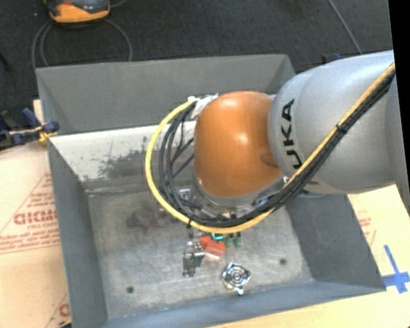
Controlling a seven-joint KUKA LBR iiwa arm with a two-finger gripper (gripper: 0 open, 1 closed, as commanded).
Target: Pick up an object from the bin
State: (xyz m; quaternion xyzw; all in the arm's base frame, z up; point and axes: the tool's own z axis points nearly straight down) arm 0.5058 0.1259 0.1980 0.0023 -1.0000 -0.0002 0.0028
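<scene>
My gripper [193,259] reaches down under the orange wrist cover to the bin floor, a little front of the middle. A small orange-red thing [214,247] lies right beside it on its right, touching or nearly so. A small green piece [235,239] peeks out just past the orange-red thing, partly hidden by the cables. A shiny silver, roundish metal thing [234,277] lies on the floor in front and to the right of the gripper, apart from it.
The arm comes in from the right, and its orange cover and looped yellow and black cables hide the middle and back right of the bin. Bare scuffed floor lies to the left and front left. The front wall is close in front of the silver thing.
</scene>
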